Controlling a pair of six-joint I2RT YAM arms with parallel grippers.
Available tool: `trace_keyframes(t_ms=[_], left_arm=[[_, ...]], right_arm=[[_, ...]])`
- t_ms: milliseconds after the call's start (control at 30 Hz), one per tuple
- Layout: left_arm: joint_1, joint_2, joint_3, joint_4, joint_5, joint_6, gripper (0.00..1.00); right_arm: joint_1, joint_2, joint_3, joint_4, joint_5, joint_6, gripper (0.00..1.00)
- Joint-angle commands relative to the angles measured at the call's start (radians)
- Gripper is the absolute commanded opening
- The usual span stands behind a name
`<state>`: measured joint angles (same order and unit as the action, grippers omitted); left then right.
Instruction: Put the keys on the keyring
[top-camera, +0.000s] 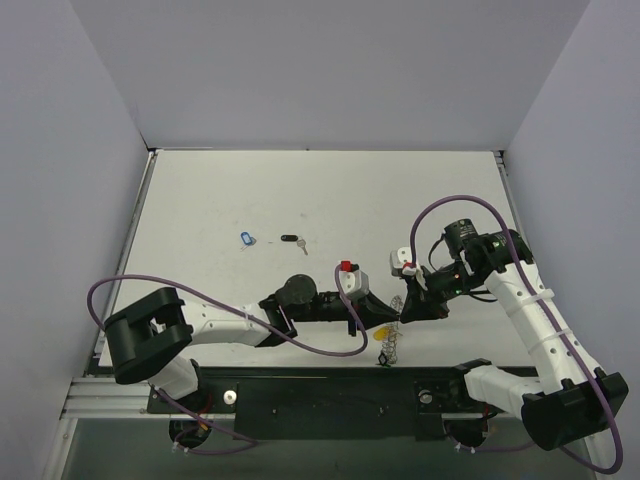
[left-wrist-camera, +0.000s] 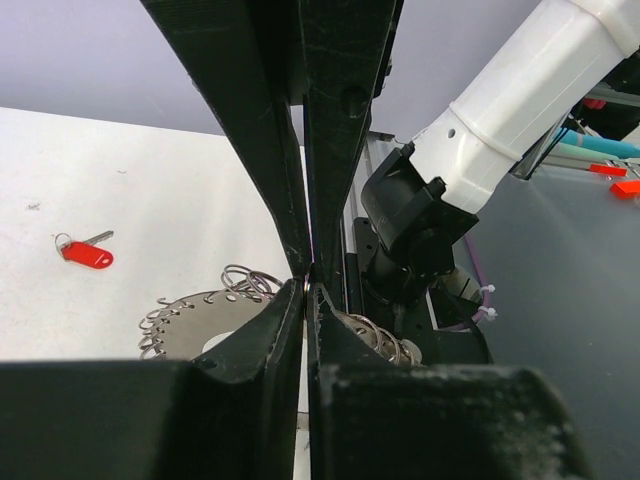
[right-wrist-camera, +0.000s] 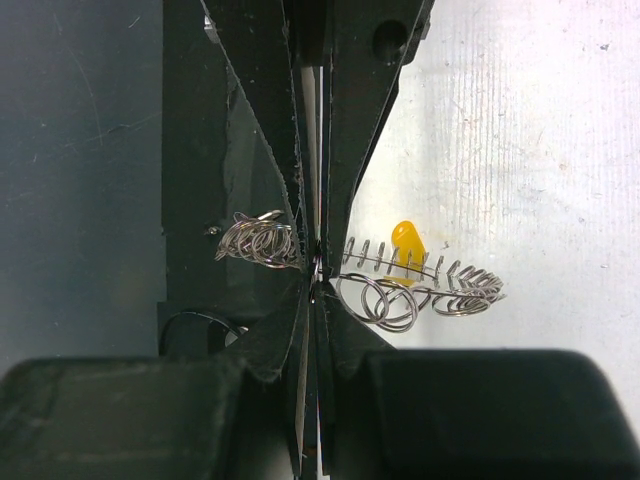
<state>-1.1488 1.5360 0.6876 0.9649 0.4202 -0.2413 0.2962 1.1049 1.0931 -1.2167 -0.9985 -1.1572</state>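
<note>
left pincer (left-wrist-camera: 308, 282) hides keyring (left-wrist-camera: 195, 322) centre; yellow key (right-wrist-camera: 405, 238) lower part behind keyring; blue key (top-camera: 247, 239) detail too small.

White table (top-camera: 200, 200): blue key (top-camera: 247, 239), black key (top-camera: 291, 240), red key (left-wrist-camera: 87, 254).

white table (top-camera: 300, 190) between plain pale lilac walls (top-camera: 330, 70), even light

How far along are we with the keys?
Nothing is clearly threaded yet. In hand: the right gripper pinches the keyring; the left gripper is shut on its rim too. The yellow key sits right beside it; whether it is hooked, I cannot tell. Left: the red key, blue key and black key lie loose on the table.
</note>
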Motion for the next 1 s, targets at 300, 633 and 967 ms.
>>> trace_keyframes(t_ms=[300, 633, 967], left_arm=[[0.006, -0.022, 0.012, 0.069, -0.027, -0.003, 0.00], [0.009, -0.249, -0.088, -0.073, -0.195, 0.083, 0.00], [0.066, -0.434, -0.097, -0.290, -0.232, 0.102, 0.00]], right_arm=[[-0.005, -0.011, 0.031, -0.044, -0.045, -0.012, 0.05], [-0.166, -0.053, 0.082, -0.043, -0.069, 0.092, 0.52], [-0.558, 0.078, 0.054, -0.029, -0.075, 0.145, 0.55]])
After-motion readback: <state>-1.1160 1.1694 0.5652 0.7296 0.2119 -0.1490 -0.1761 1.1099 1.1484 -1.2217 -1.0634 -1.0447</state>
